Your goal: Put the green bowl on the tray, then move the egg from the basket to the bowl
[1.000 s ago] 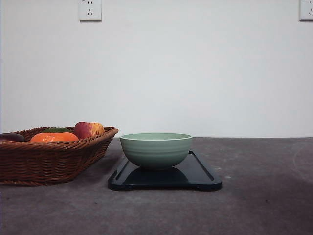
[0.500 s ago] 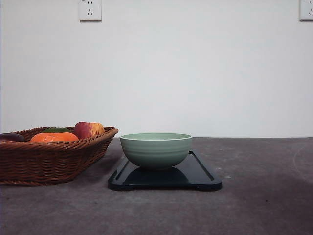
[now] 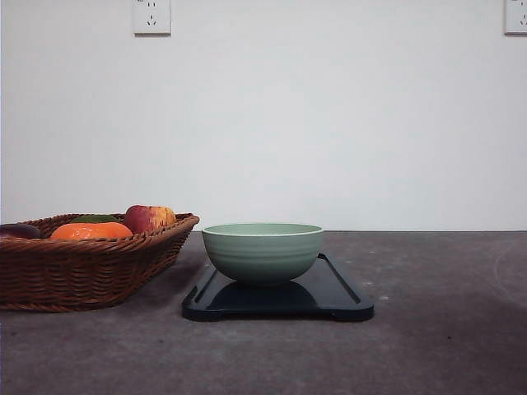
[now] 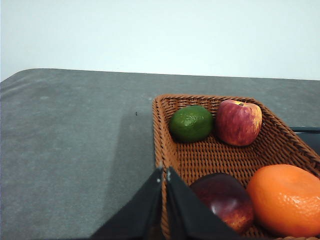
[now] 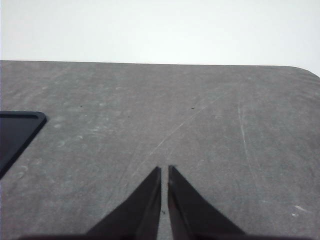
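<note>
Your left gripper (image 4: 165, 172) with black fingers pressed together, holding nothing, your right gripper (image 5: 164, 170) likewise closed and empty

Even, soft overhead light, no glare. Faint shadow under green bowl (image 3: 263, 252) on tray (image 3: 338, 300). Front view sharp; wrist views slightly soft.

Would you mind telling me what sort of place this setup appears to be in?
Probably an indoor lab or test bench: a bare grey tabletop against a plain white wall with power sockets, staged with a fruit basket, tray and green bowl.
</note>
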